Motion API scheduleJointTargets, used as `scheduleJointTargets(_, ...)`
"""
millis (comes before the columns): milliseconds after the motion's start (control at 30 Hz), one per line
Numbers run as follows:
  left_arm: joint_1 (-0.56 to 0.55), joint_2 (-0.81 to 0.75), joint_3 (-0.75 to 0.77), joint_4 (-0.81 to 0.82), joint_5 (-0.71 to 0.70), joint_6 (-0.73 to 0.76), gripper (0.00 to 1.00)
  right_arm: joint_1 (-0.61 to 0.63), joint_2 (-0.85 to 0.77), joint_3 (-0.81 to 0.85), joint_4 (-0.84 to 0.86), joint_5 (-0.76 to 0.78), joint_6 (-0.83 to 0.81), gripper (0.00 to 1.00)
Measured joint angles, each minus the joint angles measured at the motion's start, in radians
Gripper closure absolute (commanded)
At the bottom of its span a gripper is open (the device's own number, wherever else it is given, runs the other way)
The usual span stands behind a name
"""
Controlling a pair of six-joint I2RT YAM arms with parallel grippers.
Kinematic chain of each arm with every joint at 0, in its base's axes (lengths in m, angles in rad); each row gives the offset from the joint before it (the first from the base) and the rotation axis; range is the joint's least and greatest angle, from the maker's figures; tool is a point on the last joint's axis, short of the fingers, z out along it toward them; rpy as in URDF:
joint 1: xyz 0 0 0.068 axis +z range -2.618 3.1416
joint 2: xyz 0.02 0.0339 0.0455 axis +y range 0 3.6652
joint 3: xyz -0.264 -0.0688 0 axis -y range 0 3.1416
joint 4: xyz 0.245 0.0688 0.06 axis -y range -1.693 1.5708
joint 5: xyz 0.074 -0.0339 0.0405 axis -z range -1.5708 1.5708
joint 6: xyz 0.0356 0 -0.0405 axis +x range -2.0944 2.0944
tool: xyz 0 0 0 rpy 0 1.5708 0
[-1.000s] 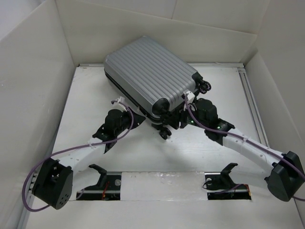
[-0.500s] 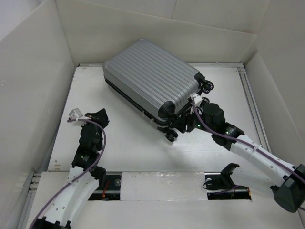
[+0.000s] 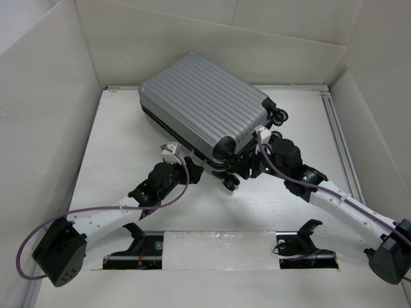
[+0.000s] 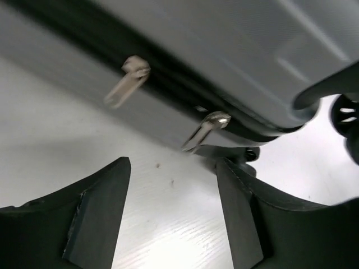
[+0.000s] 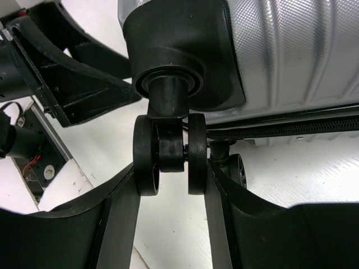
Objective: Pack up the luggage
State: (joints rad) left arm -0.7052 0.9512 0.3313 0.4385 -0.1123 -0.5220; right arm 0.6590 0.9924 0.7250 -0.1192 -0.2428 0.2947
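The luggage (image 3: 202, 102) is a silver-grey ribbed hard-shell suitcase, closed, lying across the back of the table (image 3: 128, 141) with its wheel end toward me. My right gripper (image 3: 239, 172) is shut on one black double spinner wheel (image 5: 168, 154) at the near corner, a finger against each outer face. My left gripper (image 4: 174, 168) hovers open over bare table just in front of the suitcase's side. Two metal zipper pulls (image 4: 207, 129) hang from the black zip line just beyond its fingertips (image 4: 124, 168), untouched.
White walls (image 3: 45, 128) box in the table on the left, back and right. A metal rail (image 3: 337, 128) runs along the right side. Two black stands (image 3: 136, 234) sit in slots at the near edge. Two more suitcase wheels (image 3: 279, 117) stick out behind the right arm.
The left arm swung out to the far left with shut jaws, then came back to the suitcase's front side and opened. The suitcase shifted slightly right early on; the right gripper keeps its hold.
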Motion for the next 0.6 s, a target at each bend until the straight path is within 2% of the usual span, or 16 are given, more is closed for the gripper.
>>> scheduleJointTargets(267, -0.026, 0.18, 0.137, 0.064, 0.011, 0.119, 0.38, 0.004, 0.006, 0.005, -0.002, 0.001, -0.002, 1.0)
scheduleJointTargets(333, -0.026, 0.218, 0.166, 0.057, 0.01, 0.148, 0.41, 0.003, 0.011, 0.006, -0.003, 0.005, -0.006, 1.0)
scheduleJointTargets(467, -0.028, 0.286, 0.237, 0.04, 0.021, 0.19, 0.56, -0.004, 0.019, 0.008, 0.007, 0.047, -0.014, 1.0)
scheduleJointTargets(533, -0.028, 0.308, 0.258, 0.041, 0.034, 0.203, 0.69, -0.005, 0.025, 0.009, 0.014, 0.064, -0.016, 1.0)
scheduleJointTargets(600, -0.029, 0.316, 0.262, 0.05, 0.049, 0.21, 0.75, -0.005, 0.029, 0.01, 0.021, 0.068, -0.015, 1.0)
